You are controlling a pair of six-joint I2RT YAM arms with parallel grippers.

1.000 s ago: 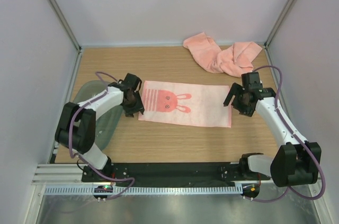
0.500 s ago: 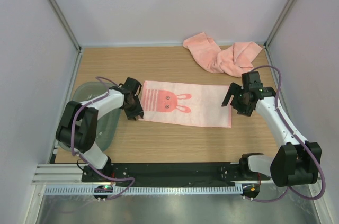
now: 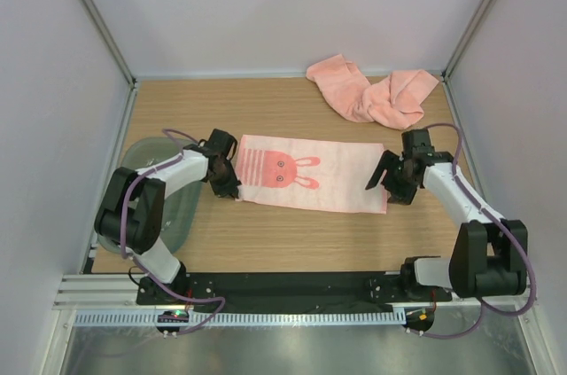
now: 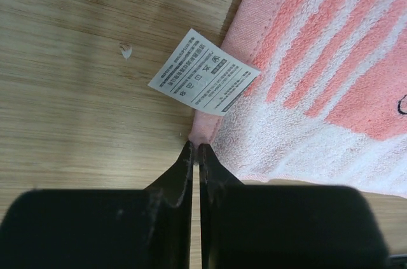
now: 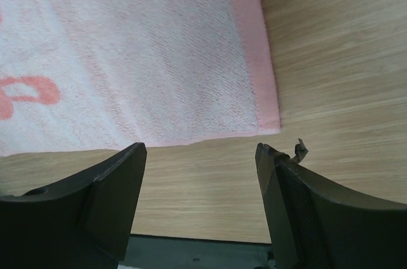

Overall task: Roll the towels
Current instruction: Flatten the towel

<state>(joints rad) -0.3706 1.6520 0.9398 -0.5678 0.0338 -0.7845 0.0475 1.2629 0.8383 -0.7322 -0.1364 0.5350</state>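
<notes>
One salmon-pink towel (image 3: 310, 173) lies flat on the wooden table, with a rabbit face and stripes at its left end. My left gripper (image 3: 232, 189) sits at its near-left corner. In the left wrist view the gripper (image 4: 196, 148) is shut on the towel's (image 4: 331, 78) corner hem, just below a white care label (image 4: 203, 73). My right gripper (image 3: 388, 182) is open at the towel's near-right corner. In the right wrist view the gripper (image 5: 200, 148) is just off the towel's (image 5: 140, 59) edge and holds nothing. Another towel lies crumpled at the back right.
A translucent grey-green tray (image 3: 182, 207) sits at the left under my left arm. White walls with metal posts close in the table on three sides. A black rail runs along the near edge.
My left gripper has lowered and closed on the towel's near-left corner. My right gripper has moved left and nearer, up to the towel's near-right corner.
</notes>
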